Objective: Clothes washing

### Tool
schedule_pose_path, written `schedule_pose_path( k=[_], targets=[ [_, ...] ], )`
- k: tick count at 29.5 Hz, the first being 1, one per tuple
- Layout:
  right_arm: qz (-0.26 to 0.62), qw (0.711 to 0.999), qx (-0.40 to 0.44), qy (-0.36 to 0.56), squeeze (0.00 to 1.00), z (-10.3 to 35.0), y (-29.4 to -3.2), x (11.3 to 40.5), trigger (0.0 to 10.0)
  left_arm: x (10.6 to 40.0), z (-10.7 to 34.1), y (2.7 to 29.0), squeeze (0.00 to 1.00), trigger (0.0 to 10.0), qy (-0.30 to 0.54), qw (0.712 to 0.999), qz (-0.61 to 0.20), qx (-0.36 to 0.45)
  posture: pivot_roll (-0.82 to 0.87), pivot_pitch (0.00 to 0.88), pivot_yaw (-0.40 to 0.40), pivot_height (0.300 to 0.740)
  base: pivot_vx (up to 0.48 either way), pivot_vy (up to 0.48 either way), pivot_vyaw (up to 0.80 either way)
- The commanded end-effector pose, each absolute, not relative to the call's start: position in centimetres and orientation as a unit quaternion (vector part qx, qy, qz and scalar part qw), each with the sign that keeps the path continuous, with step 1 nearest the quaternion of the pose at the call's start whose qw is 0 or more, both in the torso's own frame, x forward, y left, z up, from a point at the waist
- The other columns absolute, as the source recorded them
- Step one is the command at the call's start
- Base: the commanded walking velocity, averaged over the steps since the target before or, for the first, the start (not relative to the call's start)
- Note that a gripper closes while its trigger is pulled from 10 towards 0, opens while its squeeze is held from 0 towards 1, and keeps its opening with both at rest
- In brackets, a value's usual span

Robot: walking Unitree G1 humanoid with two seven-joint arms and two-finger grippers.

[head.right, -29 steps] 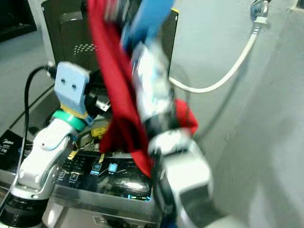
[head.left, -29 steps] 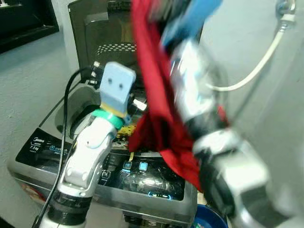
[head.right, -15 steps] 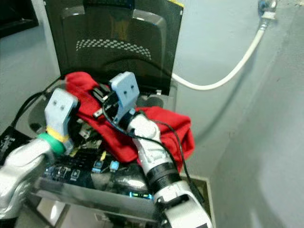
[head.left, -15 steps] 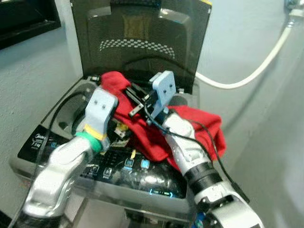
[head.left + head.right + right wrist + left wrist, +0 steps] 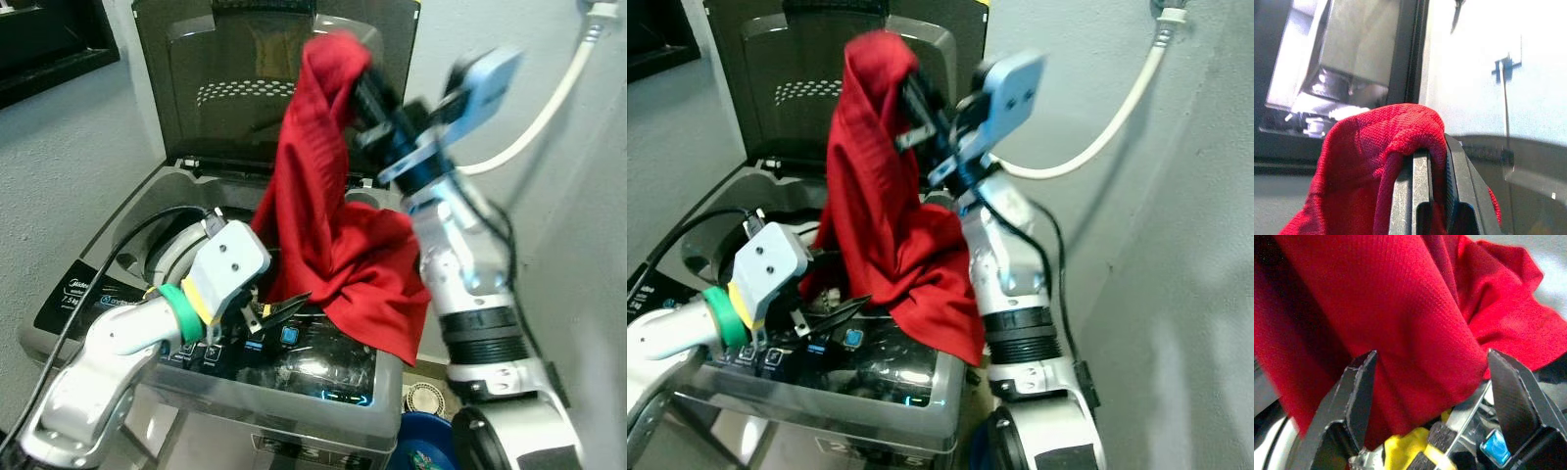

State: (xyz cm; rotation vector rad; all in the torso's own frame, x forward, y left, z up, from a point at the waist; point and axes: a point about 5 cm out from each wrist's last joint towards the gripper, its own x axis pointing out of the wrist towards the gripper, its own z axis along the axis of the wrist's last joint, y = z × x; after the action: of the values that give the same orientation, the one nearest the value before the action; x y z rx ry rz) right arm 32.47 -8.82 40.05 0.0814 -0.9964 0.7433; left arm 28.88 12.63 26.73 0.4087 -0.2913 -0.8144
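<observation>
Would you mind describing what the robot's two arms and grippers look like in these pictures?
Both arms are glossy silver with black ribbed joints and loose black cables. The left arm has a green and yellow wrist band. Each wrist carries a pale blue-grey block. The left gripper and the right gripper each have two long black fingers.

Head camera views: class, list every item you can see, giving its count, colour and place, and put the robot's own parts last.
Washing machine: one, grey with a dark control panel, in front of the robot.
Lid: one, dark, raised upright at the machine's back.
Red garment: one, held high, its lower part draped over the machine's right front edge.
Hose: one, white, curving along the wall on the right.
Blue tub: one, on the floor beside the machine.
Left gripper: one, black fingers open, over the control panel beside the cloth.
Right gripper: one, raised, shut on the garment's top.
</observation>
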Motion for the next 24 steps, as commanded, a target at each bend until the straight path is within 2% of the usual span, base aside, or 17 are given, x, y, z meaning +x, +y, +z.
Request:
schedule_pose_path(
  k=[1,8,10,11,14,15,17,18,19,21,22,23,24],
  targets=[
    [0.354,0.805,0.038,-0.474,0.0,40.4,-9.0,32.0,10.0,29.6,26.6,12.8,0.0,10.0,-0.137,0.894,-0.38,0.194,-0.02,0.092,0.089,0.74,0.0,0.0,0.0],
    [0.34,0.829,0.025,-0.443,0.0,38.1,-10.1,32.3,10.0,33.2,27.2,13.1,0.0,10.0,-0.147,0.911,-0.338,0.186,-0.03,0.11,0.098,0.74,0.0,0.0,0.0],
    [0.34,0.834,0.038,-0.432,0.0,37.9,-10.9,31.4,10.0,35.6,27.1,12.6,0.0,10.0,-0.134,0.906,-0.348,0.199,-0.05,0.123,0.112,0.74,0.0,0.0,0.0],
    [0.337,0.835,0.041,-0.433,0.0,38.0,-11.2,31.3,10.0,36.7,27.1,12.8,0.0,10.0,-0.125,0.913,-0.325,0.213,-0.05,0.124,0.122,0.74,0.0,0.0,0.0],
    [0.334,0.837,0.043,-0.432,0.0,38.1,-11.3,31.2,10.0,37.3,27.1,13.1,0.0,10.0,-0.12,0.918,-0.306,0.223,-0.06,0.124,0.125,0.74,0.0,0.0,0.0],
    [0.327,0.84,0.044,-0.43,0.0,38.1,-11.7,31.1,10.0,38.4,27.0,13.7,0.0,10.0,-0.106,0.928,-0.262,0.243,-0.06,0.126,0.132,0.74,0.0,0.0,0.0],
    [0.297,0.856,0.04,-0.421,0.0,37.5,-13.0,31.5,10.0,40.0,27.8,16.8,0.0,10.0,-0.088,0.949,-0.119,0.279,-0.07,0.127,0.144,0.74,0.0,0.0,0.0],
    [0.297,0.856,0.04,-0.421,0.0,37.5,-13.0,31.5,10.0,40.0,27.8,16.8,0.0,10.0,-0.088,0.949,-0.119,0.279,-0.07,0.127,0.144,0.74,0.0,0.0,0.0],
    [0.286,0.862,0.038,-0.417,0.0,37.2,-13.5,31.7,10.0,40.3,28.3,18.0,0.0,10.0,-0.088,0.951,-0.069,0.288,-0.07,0.127,0.145,0.74,0.0,0.0,0.0],
    [0.245,0.888,0.018,-0.39,0.0,35.7,-14.7,32.6,10.0,40.3,30.0,21.5,0.0,10.0,-0.097,0.942,0.058,0.317,-0.06,0.128,0.143,0.74,0.0,0.0,0.0],
    [0.245,0.888,0.018,-0.39,0.0,35.7,-14.7,32.6,10.0,40.3,30.0,21.5,0.0,10.0,-0.097,0.942,0.058,0.317,-0.06,0.128,0.143,0.74,0.0,0.0,0.0],
    [0.227,0.901,0.0,-0.371,0.0,34.5,-15.1,33.2,10.0,39.8,31.2,23.9,0.0,10.0,-0.109,0.929,0.132,0.329,-0.05,0.129,0.137,0.74,0.0,0.0,0.0],
    [0.227,0.901,0.0,-0.371,0.0,34.5,-15.1,33.2,10.0,39.8,31.2,23.9,0.0,10.0,-0.109,0.929,0.132,0.329,-0.05,0.129,0.137,0.74,0.0,0.0,0.0]
  ],
)
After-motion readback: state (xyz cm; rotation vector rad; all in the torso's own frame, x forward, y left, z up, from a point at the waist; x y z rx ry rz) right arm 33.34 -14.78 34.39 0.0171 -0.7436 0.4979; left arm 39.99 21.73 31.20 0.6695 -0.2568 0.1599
